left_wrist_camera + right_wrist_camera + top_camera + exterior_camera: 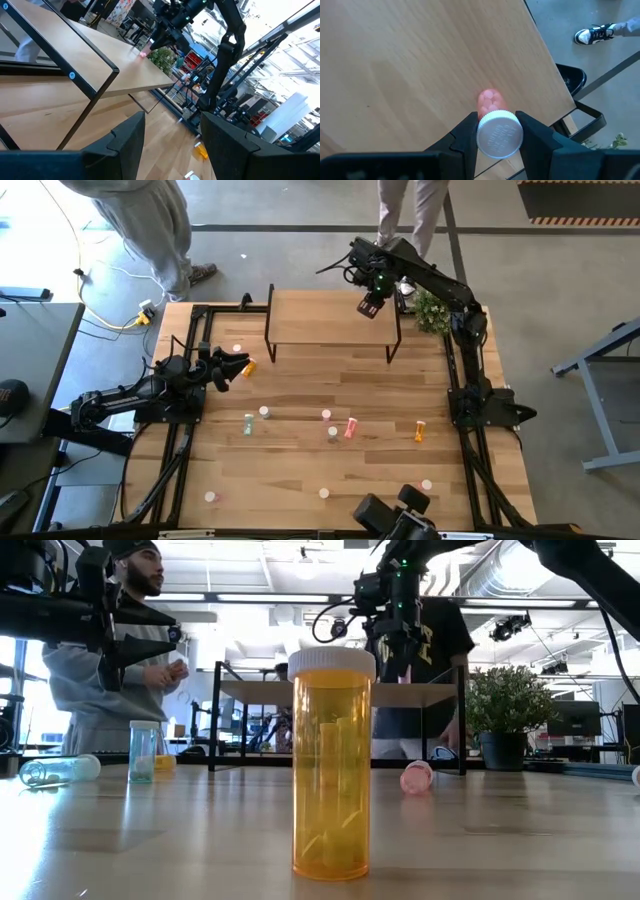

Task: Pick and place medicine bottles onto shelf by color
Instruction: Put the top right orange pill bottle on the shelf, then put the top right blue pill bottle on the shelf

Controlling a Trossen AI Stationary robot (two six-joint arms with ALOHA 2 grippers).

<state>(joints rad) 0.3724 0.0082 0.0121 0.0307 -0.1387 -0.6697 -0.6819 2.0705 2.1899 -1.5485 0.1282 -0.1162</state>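
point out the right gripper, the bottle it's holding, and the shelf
right gripper [499, 132]: right wrist view, midway between fingertips.
pink bottle [491, 100]: right wrist view, pink body beyond the cap.
shelf [320, 320]: high view, bare board top.

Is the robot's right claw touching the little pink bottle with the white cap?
Touching. In the right wrist view, the right gripper has both fingers pressed against the white cap of the pink bottle, no gap either side, above the shelf.
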